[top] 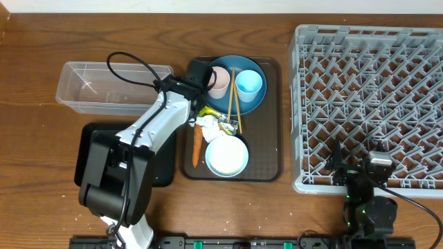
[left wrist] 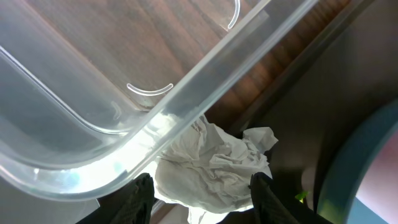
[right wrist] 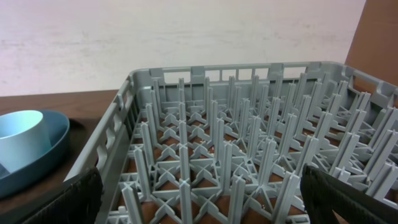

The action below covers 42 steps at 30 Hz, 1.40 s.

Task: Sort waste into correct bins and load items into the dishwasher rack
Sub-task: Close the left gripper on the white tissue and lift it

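A crumpled white tissue [left wrist: 211, 162] lies between the fingers of my left gripper [left wrist: 202, 193], which is part open beside the clear box [left wrist: 93, 124] corner. Overhead, that gripper [top: 201, 75] sits over the serving tray's left edge. The white tissue [top: 206, 126], the yellow-green wrapper [top: 221, 123] and the carrot [top: 196, 145] lie on the tray. The blue plate [top: 259, 69] carries the pink cup [top: 220, 81], light blue cup [top: 249, 84] and chopsticks [top: 233, 97]. The bowl [top: 226, 155] is in front. My right gripper [right wrist: 208, 199] is open over the rack [right wrist: 249, 137] corner.
The clear box [top: 104, 86] lies left of the brown serving tray [top: 266, 138], with the black tray [top: 90, 145] in front of it under my left arm. The grey rack [top: 374, 90] fills the right side. My right gripper [top: 342, 166] hovers at its near left corner.
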Tool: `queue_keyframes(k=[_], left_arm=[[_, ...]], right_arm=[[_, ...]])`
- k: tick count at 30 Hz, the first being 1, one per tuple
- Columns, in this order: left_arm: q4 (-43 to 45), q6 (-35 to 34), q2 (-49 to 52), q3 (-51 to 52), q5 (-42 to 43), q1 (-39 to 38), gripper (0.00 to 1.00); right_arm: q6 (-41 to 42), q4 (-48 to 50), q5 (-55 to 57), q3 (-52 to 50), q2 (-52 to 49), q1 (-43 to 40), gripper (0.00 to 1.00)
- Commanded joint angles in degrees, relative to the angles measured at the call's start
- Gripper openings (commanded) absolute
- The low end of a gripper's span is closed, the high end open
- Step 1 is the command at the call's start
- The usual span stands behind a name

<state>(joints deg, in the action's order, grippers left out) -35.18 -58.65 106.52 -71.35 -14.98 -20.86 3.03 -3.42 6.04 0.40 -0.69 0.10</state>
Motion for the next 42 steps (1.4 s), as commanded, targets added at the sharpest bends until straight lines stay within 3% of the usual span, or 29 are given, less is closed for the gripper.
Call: queue_keyframes(k=[1, 17, 20, 24, 42], left_arm=[[-0.1, -1.2, 0.7, 0.9, -0.7, -0.1, 0.54], [0.2, -1.7, 0.7, 1.7, -0.7, -0.1, 0.6], [0.1, -1.7, 0.7, 1.7, -0.7, -0.1, 0.69], [0.1, -1.7, 0.7, 1.7, 0.7, -0.1, 0.73], [1.7, -1.7, 2.7, 1.8, 1.5, -0.1, 0.66]], right_arm=[[0.8, -0.2, 0.4, -0.1, 0.2, 0.8, 0.99], [0.8, -0.2, 0.4, -0.1, 0.2, 0.8, 0.99], [0.8, -0.2, 0.4, -0.1, 0.2, 0.8, 0.99], [0.8, -0.2, 0.4, -0.1, 0.2, 0.8, 0.99], [0.8, -0.2, 0.4, -0.1, 0.2, 0.8, 0.99]])
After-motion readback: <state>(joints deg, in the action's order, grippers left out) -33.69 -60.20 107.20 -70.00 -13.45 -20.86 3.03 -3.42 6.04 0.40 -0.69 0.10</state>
